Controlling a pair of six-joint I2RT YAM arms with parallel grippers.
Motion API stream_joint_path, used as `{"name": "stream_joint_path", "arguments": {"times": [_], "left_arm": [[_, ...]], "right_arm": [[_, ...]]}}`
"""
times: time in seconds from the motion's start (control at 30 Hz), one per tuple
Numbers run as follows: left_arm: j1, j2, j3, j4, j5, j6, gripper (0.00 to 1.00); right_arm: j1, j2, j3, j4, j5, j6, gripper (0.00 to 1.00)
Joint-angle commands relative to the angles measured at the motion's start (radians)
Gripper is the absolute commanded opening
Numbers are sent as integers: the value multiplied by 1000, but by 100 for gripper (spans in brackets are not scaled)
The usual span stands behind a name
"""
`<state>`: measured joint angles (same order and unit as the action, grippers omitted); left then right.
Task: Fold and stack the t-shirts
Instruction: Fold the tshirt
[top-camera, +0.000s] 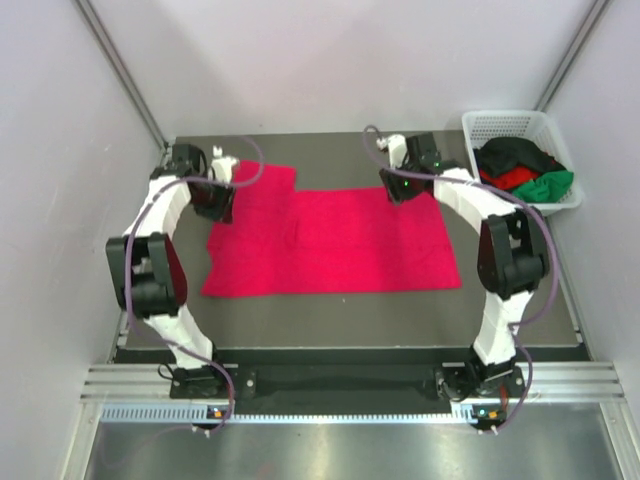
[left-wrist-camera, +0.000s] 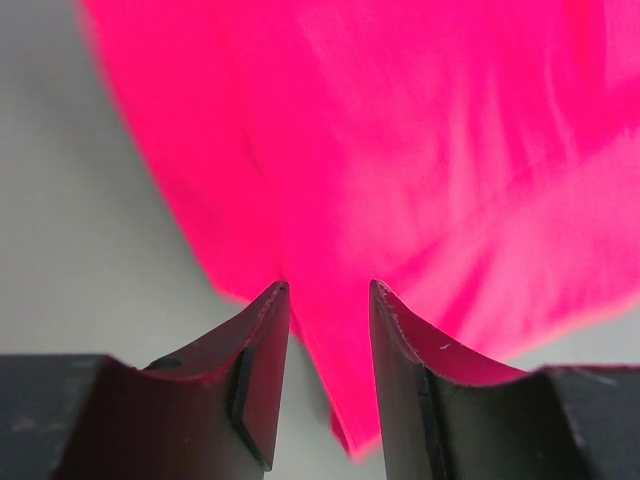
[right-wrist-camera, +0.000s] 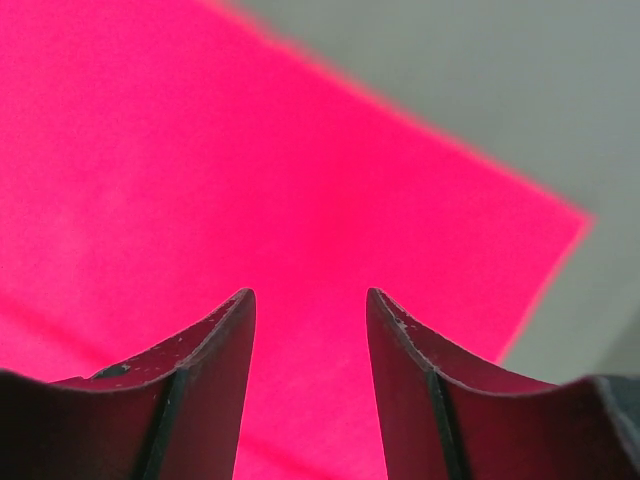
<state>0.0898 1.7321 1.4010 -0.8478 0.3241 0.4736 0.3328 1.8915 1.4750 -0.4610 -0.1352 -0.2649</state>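
Bright crimson-pink cloth t-shirt (top-camera: 340, 245) lies spread flat on dark grey table (top-camera: 400, 320), approx. centre, between both arms. It is wider than deep. Near edge runs fairly straight, and one section juts toward far-left corner.

L gripper (left-wrist-camera: 327, 290) sits at far-left part of the shirt. Its jaws stand apart w/ a clear gap, nothing pinched. Left wrist view shows pink cloth under & beyond the fingertips, w/ a narrow tongue of cloth running down through the gap. Bare grey table shows to the left of the cloth's slanting edge.

R gripper (right-wrist-camera: 310, 295) is at far edge of the shirt, right of centre. Its jaws are also spread, w/ smooth pink cloth filling the gap. Right wrist view shows a cloth corner at right, w/ grey table beyond it. Can't tell if either set of tips touches the cloth.

White plastic mesh basket (top-camera: 510, 118) stands at far-right corner of table, apart from the pink shirt. Bunched inside: black t-shirt (top-camera: 515, 155), red t-shirt (top-camera: 515, 178), green t-shirt (top-camera: 548, 185). Green one is nearest the basket's right rim.
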Motion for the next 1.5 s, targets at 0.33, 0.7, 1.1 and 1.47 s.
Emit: {"name": "stream_joint_path", "arguments": {"times": [0.33,0.7,1.1,1.47], "left_arm": [[-13,490,507,276,32,-354,45],[-15,695,759,461,-53,-395,47],[-22,885,951,549,-145,-374,50],[-32,936,997,515,-71,-398,42]], "right_arm": [[-161,228,334,-19,-70,56,46],[-227,268,366,-31,-66,33,46],[-245,325,386,-59,-119,3,48],[-252,305,352,-84,-118,-7,49]]}}
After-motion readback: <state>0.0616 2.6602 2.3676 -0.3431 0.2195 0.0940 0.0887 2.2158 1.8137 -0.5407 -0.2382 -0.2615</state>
